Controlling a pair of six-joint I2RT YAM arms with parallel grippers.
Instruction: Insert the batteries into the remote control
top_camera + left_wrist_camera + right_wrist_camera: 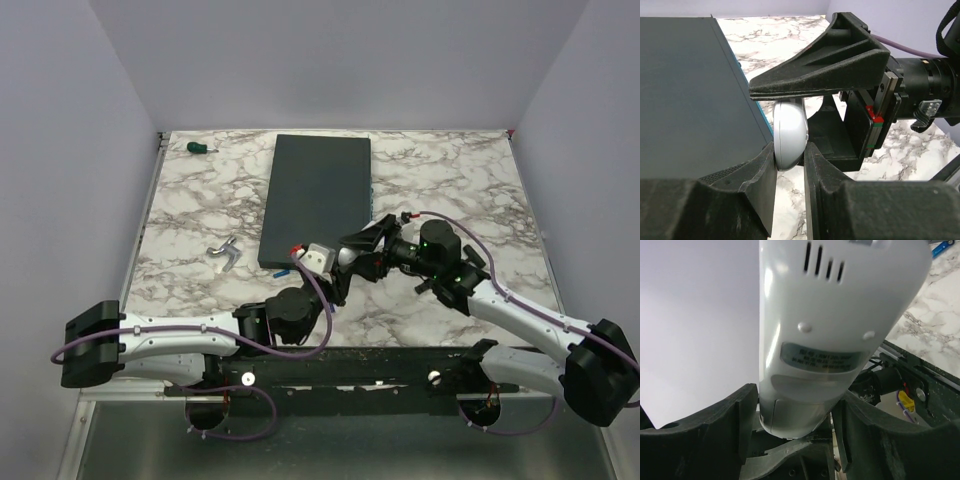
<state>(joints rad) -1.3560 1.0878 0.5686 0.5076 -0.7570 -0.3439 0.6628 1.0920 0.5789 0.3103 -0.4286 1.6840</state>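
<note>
Your left gripper (789,152) is clamped tight on the remote (789,127), held up right beside the near edge of the slab (315,195). Your right gripper (796,407) has a finger on each side of the remote's end. Squeezing it or not, you cannot tell.

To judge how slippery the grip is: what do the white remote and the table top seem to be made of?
The remote control looks like moulded plastic, smooth and slightly glossy: soft highlights, cut vent slots. The table top shows white marble with grey veins; real stone or printed laminate, I cannot tell.
</note>
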